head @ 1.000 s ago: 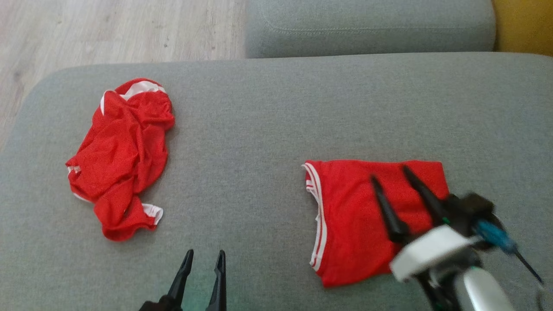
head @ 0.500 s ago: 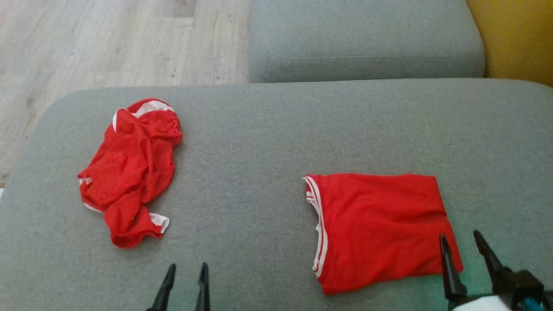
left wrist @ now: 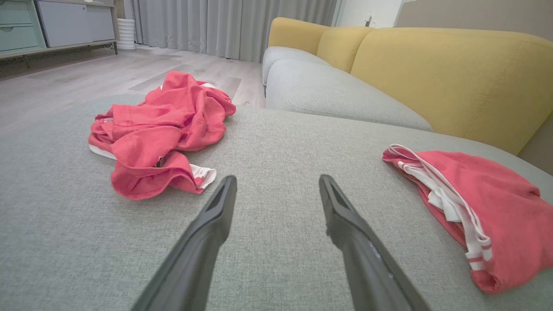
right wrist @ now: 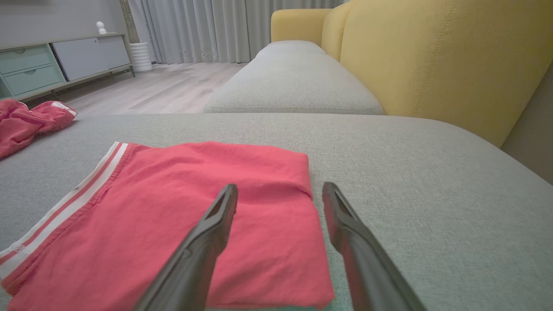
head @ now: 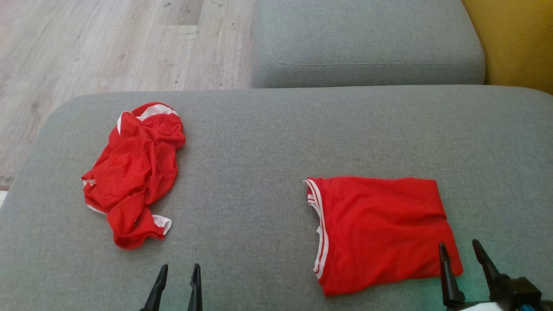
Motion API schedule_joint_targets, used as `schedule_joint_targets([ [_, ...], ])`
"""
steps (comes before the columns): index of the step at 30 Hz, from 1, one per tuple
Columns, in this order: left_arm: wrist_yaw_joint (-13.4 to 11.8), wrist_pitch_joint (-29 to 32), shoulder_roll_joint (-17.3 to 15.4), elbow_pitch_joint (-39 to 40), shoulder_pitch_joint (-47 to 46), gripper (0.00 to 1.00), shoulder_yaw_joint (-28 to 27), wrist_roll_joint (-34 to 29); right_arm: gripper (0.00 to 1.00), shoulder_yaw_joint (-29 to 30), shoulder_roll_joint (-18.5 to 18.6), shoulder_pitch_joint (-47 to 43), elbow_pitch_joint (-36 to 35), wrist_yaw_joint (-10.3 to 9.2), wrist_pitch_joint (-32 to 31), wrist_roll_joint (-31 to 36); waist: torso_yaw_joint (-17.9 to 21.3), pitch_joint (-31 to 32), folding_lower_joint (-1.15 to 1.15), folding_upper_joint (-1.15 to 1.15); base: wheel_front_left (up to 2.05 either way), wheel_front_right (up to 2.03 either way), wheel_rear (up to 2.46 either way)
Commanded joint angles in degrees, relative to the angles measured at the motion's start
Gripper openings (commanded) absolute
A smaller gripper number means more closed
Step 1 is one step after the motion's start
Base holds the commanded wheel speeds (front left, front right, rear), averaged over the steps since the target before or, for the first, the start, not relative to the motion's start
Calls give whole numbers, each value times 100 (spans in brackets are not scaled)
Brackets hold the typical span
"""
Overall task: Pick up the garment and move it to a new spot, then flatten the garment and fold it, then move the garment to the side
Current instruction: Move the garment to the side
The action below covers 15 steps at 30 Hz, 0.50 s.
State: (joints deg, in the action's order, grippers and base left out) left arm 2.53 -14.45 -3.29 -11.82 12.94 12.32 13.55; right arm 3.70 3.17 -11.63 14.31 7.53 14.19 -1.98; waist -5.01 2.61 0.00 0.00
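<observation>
A folded red garment (head: 380,229) with white-striped trim lies flat on the grey cushion (head: 259,142), right of centre. It also appears as the folded garment (left wrist: 488,203) (right wrist: 173,194) in both wrist views. A second red garment (head: 134,172) (left wrist: 160,125) lies crumpled at the cushion's left, and its edge (right wrist: 21,121) shows in the right wrist view. My right gripper (head: 458,244) (right wrist: 280,187) is open and empty, its tips over the folded garment's near right corner. My left gripper (head: 179,267) (left wrist: 277,179) is open and empty above bare cushion between the two garments.
Another grey seat cushion (head: 367,39) lies beyond the far edge, with a yellow sofa back (head: 518,43) to the right. Wood floor (head: 108,43) lies past the cushion's left and far-left edges. A low cabinet (right wrist: 43,65) stands across the room.
My right gripper has drawn back from over the middle of the folded garment to its near right corner. The head camera has tilted, so the whole picture has shifted. Neither garment has moved.
</observation>
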Motion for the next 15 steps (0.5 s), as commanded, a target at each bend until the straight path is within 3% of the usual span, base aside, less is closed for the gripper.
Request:
schedule_joint_targets([
  [1,9,-55,41,154,-210,100,-224,-23,100,-171,50,118,-166,-4,80,-29,12,1,0,0,0,0,0],
  [9,6,-55,41,150,-212,100,-191,11,100,-217,15,362,-83,-4,18,-684,78,-98,0,0,0,0,0],
  [12,16,-55,41,143,-233,100,-176,4,100,-155,58,601,-143,-4,-244,-964,105,-138,0,0,0,0,0],
  [15,35,-55,41,129,-265,100,-132,-11,100,-95,259,985,-235,-4,-974,-1415,122,-187,0,0,0,0,0],
])
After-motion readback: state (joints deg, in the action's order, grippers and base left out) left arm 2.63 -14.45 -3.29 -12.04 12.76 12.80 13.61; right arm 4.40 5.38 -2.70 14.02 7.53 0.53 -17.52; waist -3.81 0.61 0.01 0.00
